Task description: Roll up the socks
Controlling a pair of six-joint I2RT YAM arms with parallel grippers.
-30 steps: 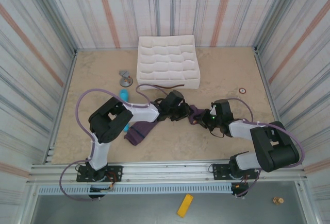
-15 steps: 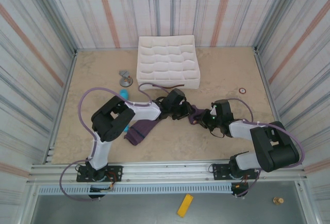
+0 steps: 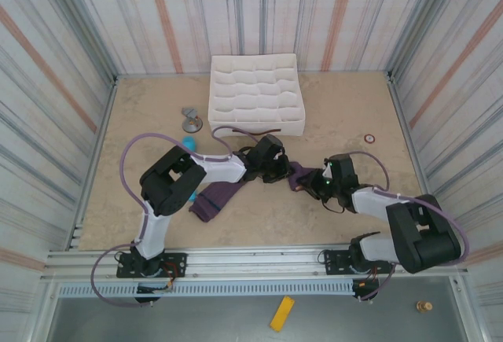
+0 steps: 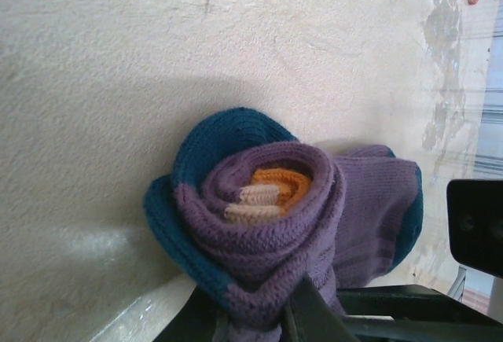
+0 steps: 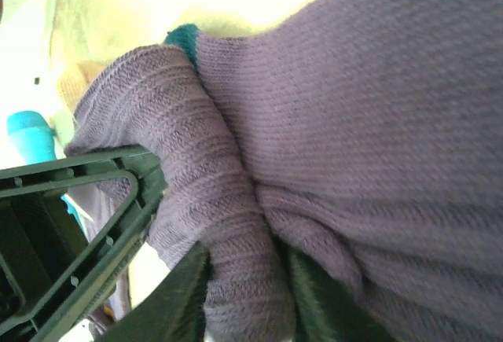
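- Clamping the left gripper point(image 4: 259, 314) shut on the lower edge of the sock roll point(image 4: 263, 208); pinching a purple fold in the slightly parted right gripper point(image 5: 247, 295).
- Finishing the rolling step; next, stretching the teal edge over the bundle without loosening the spiral.
- Lying mid-table point(image 3: 157, 106) between both arms, showing a tight purple spiral, an orange-and-cream core and a teal lip.

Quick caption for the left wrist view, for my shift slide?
Left claw pinches a purple sock roll, teal edge outside, orange and cream at its core.
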